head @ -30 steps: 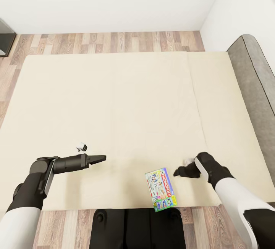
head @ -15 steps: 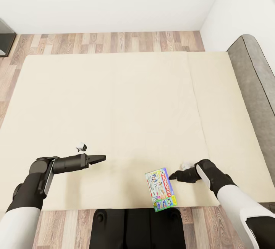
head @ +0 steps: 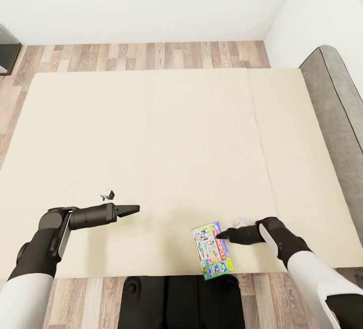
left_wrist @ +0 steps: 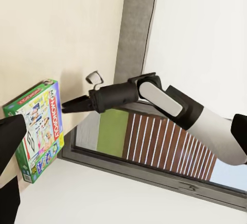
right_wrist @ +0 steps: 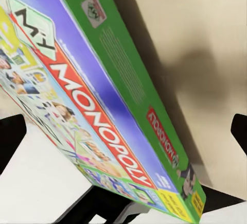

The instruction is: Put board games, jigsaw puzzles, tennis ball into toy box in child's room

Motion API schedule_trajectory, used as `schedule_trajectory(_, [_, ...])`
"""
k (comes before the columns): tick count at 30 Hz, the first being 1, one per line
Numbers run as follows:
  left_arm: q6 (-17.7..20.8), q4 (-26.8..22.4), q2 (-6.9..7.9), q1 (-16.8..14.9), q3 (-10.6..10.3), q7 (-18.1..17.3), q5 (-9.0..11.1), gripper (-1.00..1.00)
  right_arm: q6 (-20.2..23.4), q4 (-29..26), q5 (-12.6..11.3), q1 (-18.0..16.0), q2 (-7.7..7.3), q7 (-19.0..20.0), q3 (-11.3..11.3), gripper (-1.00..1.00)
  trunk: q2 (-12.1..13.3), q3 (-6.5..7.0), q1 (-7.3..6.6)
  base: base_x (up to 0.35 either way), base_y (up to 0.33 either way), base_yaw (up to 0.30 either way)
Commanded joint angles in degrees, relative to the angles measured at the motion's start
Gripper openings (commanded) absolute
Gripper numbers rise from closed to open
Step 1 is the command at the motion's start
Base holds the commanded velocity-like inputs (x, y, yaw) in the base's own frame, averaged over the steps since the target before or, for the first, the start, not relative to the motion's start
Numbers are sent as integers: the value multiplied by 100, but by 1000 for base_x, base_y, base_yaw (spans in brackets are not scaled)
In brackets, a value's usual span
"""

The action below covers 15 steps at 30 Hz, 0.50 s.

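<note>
The right gripper point(head: 223, 233) reaches in low over the near edge of the bed point(head: 151, 132), its dark fingertips right at the long right-hand side of the Monopoly board game point(head: 212, 250). From the head view I cannot tell whether it touches the box or stops just short. In the right wrist view the dark fingertips sit far out at either side of the picture with the green edge of the Monopoly board game point(right_wrist: 128, 105) lying between them, so the gripper is spread wide and grips nothing. In the left wrist view the right gripper point(left_wrist: 66, 107) comes to a dark point just beside the box point(left_wrist: 35, 126).

The left gripper point(head: 135, 209) hangs over the bed well to the left of the game, pointing across toward it. Its fingers are spread wide apart with nothing between them.

The game lies flat on the cream mattress, close to the near edge, its near end overhanging toward the robot's dark base point(head: 176, 301). A seam runs down the mattress right of centre. A grey padded headboard point(head: 335, 117) borders the bed on the right. Wood-plank floor point(head: 141, 56) and white walls point(head: 151, 1) lie beyond.
</note>
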Motion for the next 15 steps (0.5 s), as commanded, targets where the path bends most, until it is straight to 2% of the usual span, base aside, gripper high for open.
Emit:
schedule_trajectory(1, [60, -6, -3, -2, 6, -42, -45, 100, 21, -4, -59, 5, -6, 65, 39, 100, -9, -6, 3, 0, 0, 0])
schedule_trajectory(5, [61, -5, 0, -2, 6, -42, -45, 100, 10, -4, -73, 14, 15, 187, 39, 100, -9, -6, 3, 0, 0, 0])
schedule_trajectory(15, [61, -4, 1, -2, 6, -42, -43, 100, -37, 1, -56, 17, 75, 216, 60, 100, -9, -6, 3, 0, 0, 0])
